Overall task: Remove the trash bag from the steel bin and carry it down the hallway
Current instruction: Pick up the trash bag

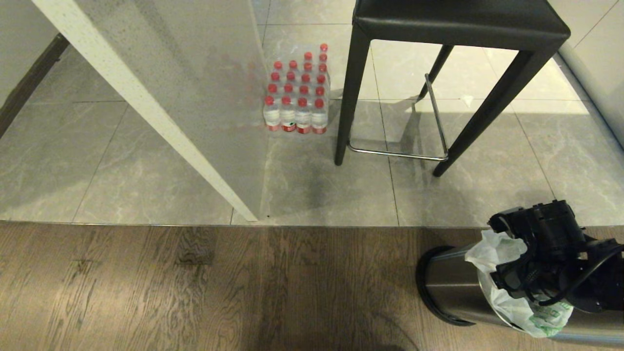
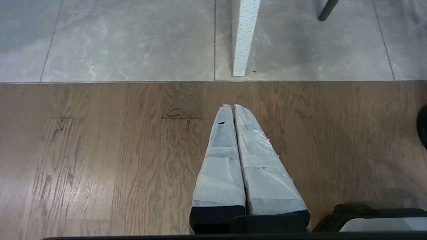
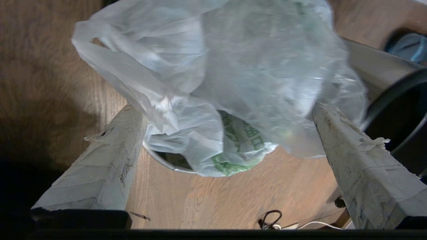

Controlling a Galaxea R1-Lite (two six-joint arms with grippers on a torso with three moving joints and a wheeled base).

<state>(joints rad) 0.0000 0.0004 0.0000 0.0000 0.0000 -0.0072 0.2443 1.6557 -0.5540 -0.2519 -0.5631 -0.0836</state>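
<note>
Approach to the bag, grasp not yet made.
Right gripper (image 3: 230, 140) sits at the mouth of the steel bin (image 1: 453, 287), jaws wide apart around the trash bag (image 3: 233, 66), which bunches out of the bin's rim. Next, by judgement: close on the plastic, then lift. Left gripper (image 2: 232, 107) is parked away from the bin, jaws together.

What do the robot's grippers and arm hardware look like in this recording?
Both grippers have long tapered fingers wrapped in wrinkled off-white tape, frayed at the edges, on black bases: left gripper, right gripper. From the head view the right wrist is bulky black hardware with looping black cables.
</note>
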